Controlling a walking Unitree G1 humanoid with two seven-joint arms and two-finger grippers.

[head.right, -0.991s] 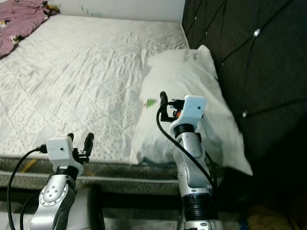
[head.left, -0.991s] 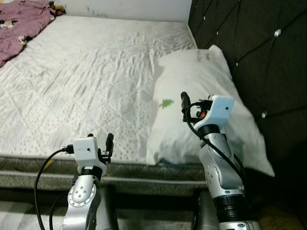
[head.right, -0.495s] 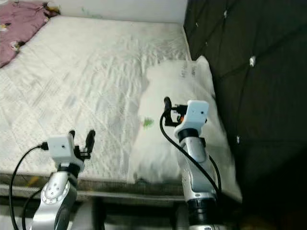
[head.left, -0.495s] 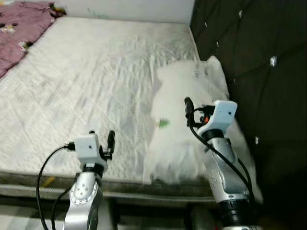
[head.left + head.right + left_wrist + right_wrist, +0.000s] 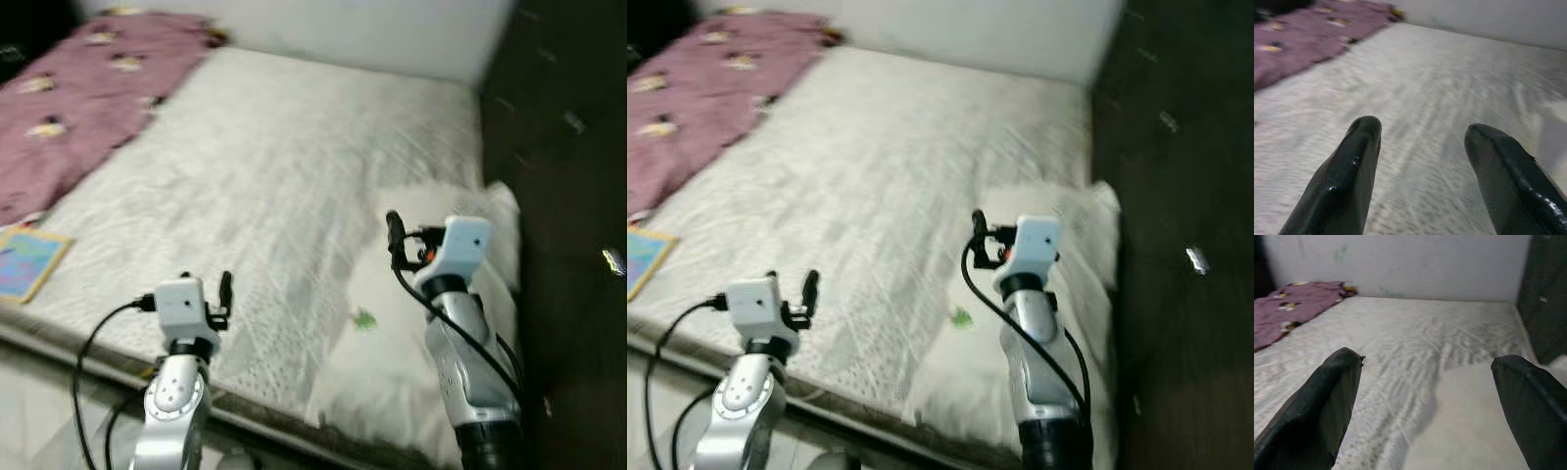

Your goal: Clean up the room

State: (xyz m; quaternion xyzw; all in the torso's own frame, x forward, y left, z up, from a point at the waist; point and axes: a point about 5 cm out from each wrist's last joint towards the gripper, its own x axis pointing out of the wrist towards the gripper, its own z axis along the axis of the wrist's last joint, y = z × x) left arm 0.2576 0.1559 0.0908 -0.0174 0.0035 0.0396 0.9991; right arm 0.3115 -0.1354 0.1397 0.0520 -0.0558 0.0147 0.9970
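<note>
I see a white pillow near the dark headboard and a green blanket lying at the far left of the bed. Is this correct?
Not quite: the blanket is purple, not green, as the left eye view shows. The rest holds: it lies at the far left of the bed, and the white pillow is near the dark headboard.

Both arms raised; L gripper (image 5: 1422, 171), R gripper (image 5: 1432, 411) spread.
</note>
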